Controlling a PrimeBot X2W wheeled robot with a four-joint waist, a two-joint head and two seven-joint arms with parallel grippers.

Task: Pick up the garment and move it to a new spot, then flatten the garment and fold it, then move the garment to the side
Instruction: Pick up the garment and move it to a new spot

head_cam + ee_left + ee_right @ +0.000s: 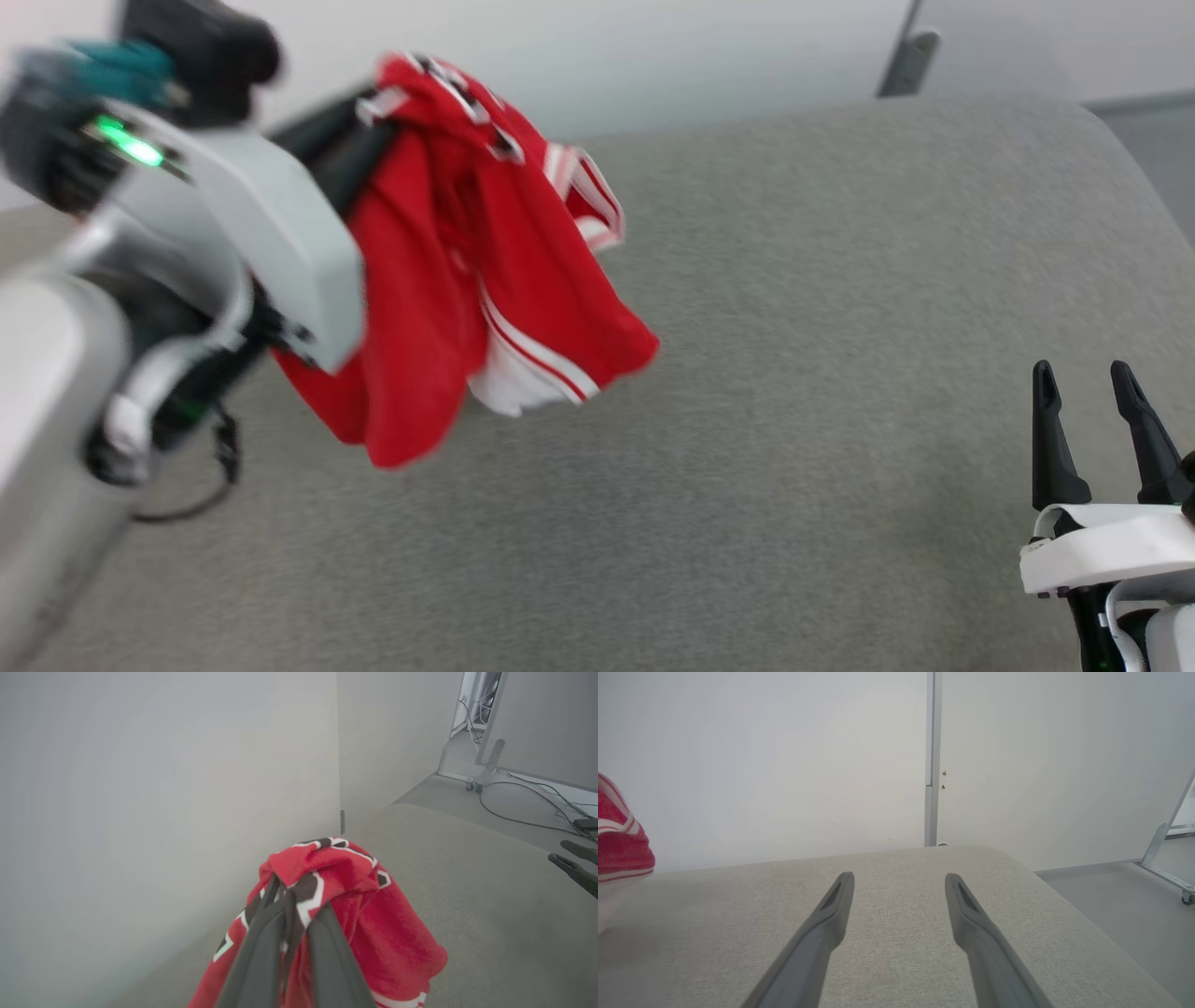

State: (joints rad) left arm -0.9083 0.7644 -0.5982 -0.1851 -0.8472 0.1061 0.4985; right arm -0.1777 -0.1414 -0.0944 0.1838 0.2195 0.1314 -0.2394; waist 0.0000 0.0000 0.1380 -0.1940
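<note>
The garment [485, 280] is smeared by motion blur, lettering bunched and unreadable (black-and-white fragments only); fingertips of the left gripper [292, 900] are buried in its folds, its lower part cut by that wrist view's bottom edge.

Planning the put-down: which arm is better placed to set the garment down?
Left. The left end effector is shut on the garment, hanging over the grey surface; the right end effector stands open, empty.

The jersey [420, 280] was red with white-striped trim and black, white-edged lettering; the upholstered table [840, 420] was plain grey.
</note>
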